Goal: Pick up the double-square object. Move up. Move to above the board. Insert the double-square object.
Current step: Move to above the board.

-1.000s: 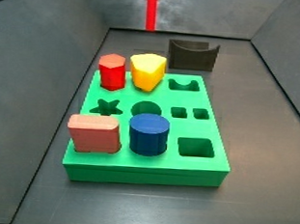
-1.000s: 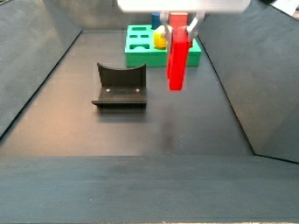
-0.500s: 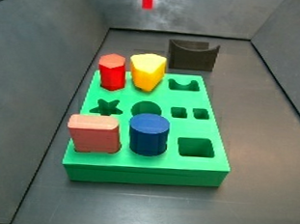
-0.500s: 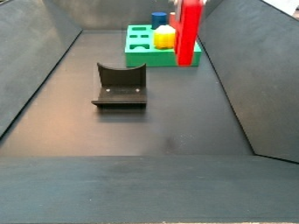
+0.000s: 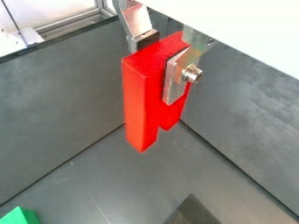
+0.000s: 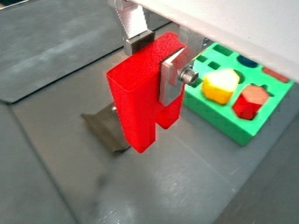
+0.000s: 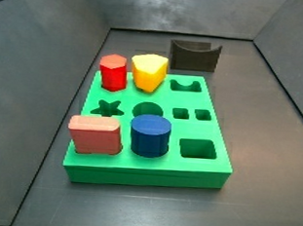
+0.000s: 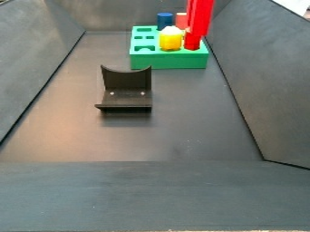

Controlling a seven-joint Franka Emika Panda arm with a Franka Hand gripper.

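The double-square object (image 5: pixel 146 101) is a tall bright red block, and it hangs upright in my gripper (image 5: pixel 162 59), which is shut on its upper part; both wrist views show this (image 6: pixel 156 59). Silver fingers (image 5: pixel 177 77) press its two sides. In a side view the red block (image 8: pixel 198 23) hangs high by the right near edge of the green board (image 8: pixel 169 61), with its top cut off by the frame. In a side view the board (image 7: pixel 209 170) shows star, circle and square holes; neither the block nor my gripper shows there.
On the board stand a red hexagonal peg (image 7: pixel 112 72), a yellow piece (image 7: pixel 148 72), a salmon block (image 7: pixel 94 134) and a blue cylinder (image 7: pixel 152 136). The dark grey notched block (image 7: pixel 195 55) stands on the floor beyond the board. Grey walls enclose the floor.
My gripper has risen with the red block. The block has left the top of one side view and the gripper body has left the other.
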